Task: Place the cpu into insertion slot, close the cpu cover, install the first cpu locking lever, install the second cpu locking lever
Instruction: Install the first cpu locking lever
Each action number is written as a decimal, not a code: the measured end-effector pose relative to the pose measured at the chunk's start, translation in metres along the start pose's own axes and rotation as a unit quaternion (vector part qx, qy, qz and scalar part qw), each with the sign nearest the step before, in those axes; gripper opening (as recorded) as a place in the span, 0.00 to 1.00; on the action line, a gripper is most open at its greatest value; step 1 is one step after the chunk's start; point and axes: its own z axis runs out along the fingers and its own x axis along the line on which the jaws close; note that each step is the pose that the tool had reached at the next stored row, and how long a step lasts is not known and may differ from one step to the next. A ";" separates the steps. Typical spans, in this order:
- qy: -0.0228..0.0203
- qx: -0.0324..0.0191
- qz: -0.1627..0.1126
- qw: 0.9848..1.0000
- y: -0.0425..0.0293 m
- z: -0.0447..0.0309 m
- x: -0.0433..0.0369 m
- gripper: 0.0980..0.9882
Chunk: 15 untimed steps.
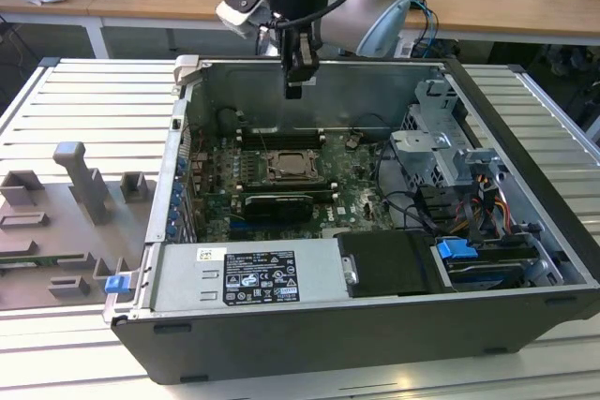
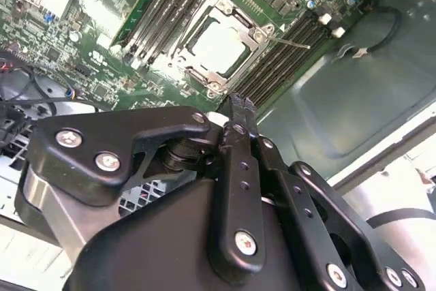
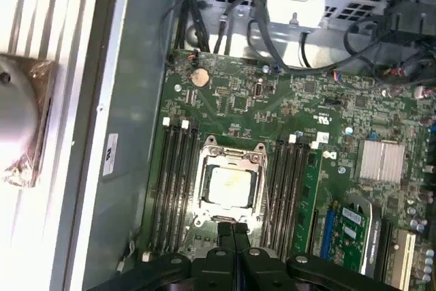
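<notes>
The cpu (image 1: pixel 290 168) lies flat in the insertion slot on the green motherboard, its pale metal top showing in both wrist views (image 3: pixel 230 187) (image 2: pixel 219 46). The cpu cover (image 3: pixel 204 183) (image 2: pixel 253 25), a silver frame, lies down around the chip. A thin metal lever (image 2: pixel 291 43) juts out from one corner of the socket. My gripper (image 1: pixel 293 89) hangs above the back of the open case, well above the socket. Its black fingers are pressed together with nothing between them (image 3: pixel 233 228) (image 2: pixel 237 105).
Long black memory slots (image 3: pixel 176 182) flank the socket. A black expansion card (image 1: pixel 277 203) lies in front of it, then the labelled power supply (image 1: pixel 258 276). A drive cage (image 1: pixel 441 138) and cables fill the exterior view's right. A grey fixture (image 1: pixel 84 185) stands outside the case.
</notes>
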 end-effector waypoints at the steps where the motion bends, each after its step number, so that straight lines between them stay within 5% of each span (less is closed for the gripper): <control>1: 0.001 0.000 -0.017 1.000 -0.0002 0.0003 0.0000 0.01; 8: 0.004 0.003 -0.098 0.995 -0.0003 0.0029 0.0000 0.01; 12: 0.005 0.004 -0.137 0.991 -0.0003 0.0038 -0.0001 0.01; 15: 0.006 0.004 -0.168 0.986 -0.0003 0.0043 -0.0001 0.01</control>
